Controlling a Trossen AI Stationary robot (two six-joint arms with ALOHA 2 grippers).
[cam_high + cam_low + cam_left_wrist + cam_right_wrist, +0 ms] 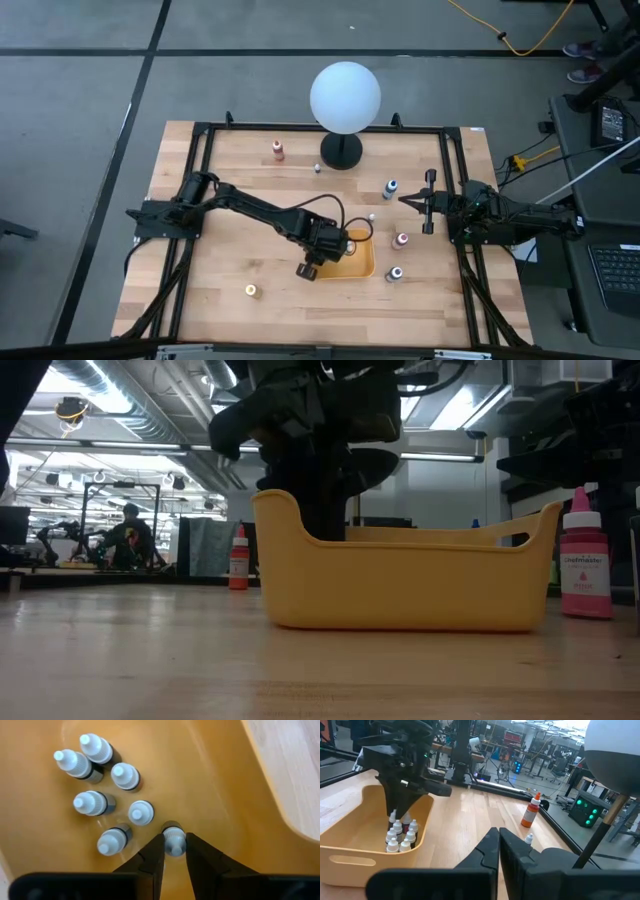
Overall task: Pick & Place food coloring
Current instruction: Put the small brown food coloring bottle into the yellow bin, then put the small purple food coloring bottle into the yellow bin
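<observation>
The food coloring bottles are tiny, with white caps. Several stand upright in the yellow bin (364, 264), seen from above in the left wrist view (95, 802). My left gripper (174, 841) reaches down into the bin and is opening around one more bottle (173, 831) beside that cluster. Other bottles stand on the table: an orange-red one (278, 150), a blue one (390, 188), a pink one (401, 240) and a purple one (396, 272). My right gripper (430, 203) waits shut near the table's right edge, touching nothing. My left gripper loosens its two fingertips around one bottle's white cap, coming from above and pointing down into the bin. The bottle is upright, next to the other bottles. Whether its base stands on the bin floor, I cannot tell.
A lamp with a white globe (345, 95) on a black base (340, 153) stands at the table's far side. A small yellow round thing (251, 290) lies toward the near left. A black frame (200, 135) runs around the table. In the low view the pink bottle (585, 560) stands right of the bin (400, 585).
</observation>
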